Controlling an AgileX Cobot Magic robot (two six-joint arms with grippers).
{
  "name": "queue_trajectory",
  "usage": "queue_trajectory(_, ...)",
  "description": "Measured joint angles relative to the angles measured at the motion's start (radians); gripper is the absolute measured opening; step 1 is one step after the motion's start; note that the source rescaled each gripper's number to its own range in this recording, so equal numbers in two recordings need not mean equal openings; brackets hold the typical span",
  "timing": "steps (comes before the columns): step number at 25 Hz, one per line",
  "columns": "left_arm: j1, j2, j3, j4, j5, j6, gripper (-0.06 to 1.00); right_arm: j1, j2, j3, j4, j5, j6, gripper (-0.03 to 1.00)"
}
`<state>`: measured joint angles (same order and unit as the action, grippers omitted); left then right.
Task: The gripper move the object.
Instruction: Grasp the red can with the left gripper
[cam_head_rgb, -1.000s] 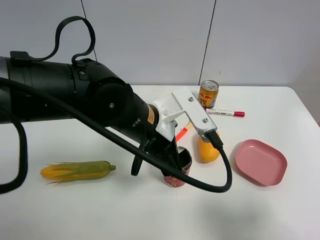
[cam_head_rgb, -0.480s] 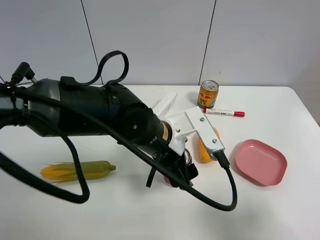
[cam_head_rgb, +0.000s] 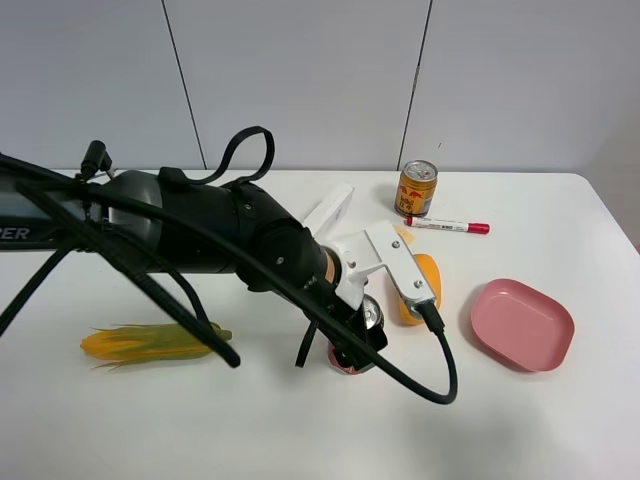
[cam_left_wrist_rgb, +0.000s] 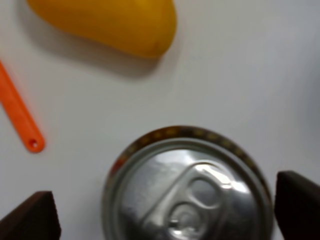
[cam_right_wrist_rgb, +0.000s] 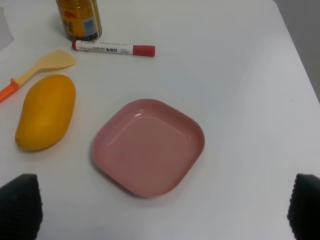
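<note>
A white table (cam_head_rgb: 560, 420) fills the scene, and the bulky black left arm (cam_head_rgb: 200, 240), trailing black cables and carrying a white bracket, reaches across it from the left toward the centre. At its end the left gripper (cam_head_rgb: 355, 345) (cam_left_wrist_rgb: 164, 207) is lowered over the red can (cam_head_rgb: 370, 318) (cam_left_wrist_rgb: 187, 195), which stands upright on the table near the middle, silver pull-tab top facing up. The wrist view shows the dark fingers (cam_left_wrist_rgb: 31, 216) spread on either side of the can. One is clearly apart from the rim with bare table between them. The other is right at the rim, and contact there cannot be told.

To the right lies an empty pink plate (cam_head_rgb: 521, 324) (cam_right_wrist_rgb: 148, 145). An ear of corn (cam_head_rgb: 150, 342) in yellow and green husk lies well apart on the left, partly behind the cables. A yellow mango (cam_head_rgb: 420, 290) (cam_left_wrist_rgb: 110, 22) (cam_right_wrist_rgb: 46, 112) rests just beside the red can, between it and the plate.

At the back stands a shorter gold-orange can (cam_head_rgb: 417, 188) (cam_right_wrist_rgb: 79, 19), with a red-capped white marker (cam_head_rgb: 448, 225) (cam_right_wrist_rgb: 112, 48) lying just in front of it. A small spatula (cam_right_wrist_rgb: 37, 67) (cam_left_wrist_rgb: 19, 112) with an orange handle lies near the mango.

The right gripper (cam_right_wrist_rgb: 162, 207) hangs short of the plate, its two dark fingertips (cam_right_wrist_rgb: 20, 205) set wide apart and holding nothing.
</note>
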<state>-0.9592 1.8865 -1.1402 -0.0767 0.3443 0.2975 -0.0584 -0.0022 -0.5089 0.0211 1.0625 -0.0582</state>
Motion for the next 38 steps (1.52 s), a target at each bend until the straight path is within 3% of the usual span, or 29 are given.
queue_trajectory(16, 0.018, 0.054, 0.0, 0.005, -0.013, 0.0, 0.82, 0.0, 0.0, 0.0, 0.0, 0.0, 0.0, 1.0)
queue_trajectory(35, 0.018, 0.095, 0.0, 0.006, -0.102, -0.004, 0.82, 0.0, 0.0, 0.0, 0.0, 0.0, 0.0, 1.0)
queue_trajectory(37, 0.018, 0.095, 0.0, 0.006, -0.102, -0.004, 0.74, 0.0, 0.0, 0.0, 0.0, 0.0, 0.0, 1.0)
queue_trajectory(38, 0.018, 0.095, 0.0, 0.006, -0.102, -0.004, 0.62, 0.0, 0.0, 0.0, 0.0, 0.0, 0.0, 1.0)
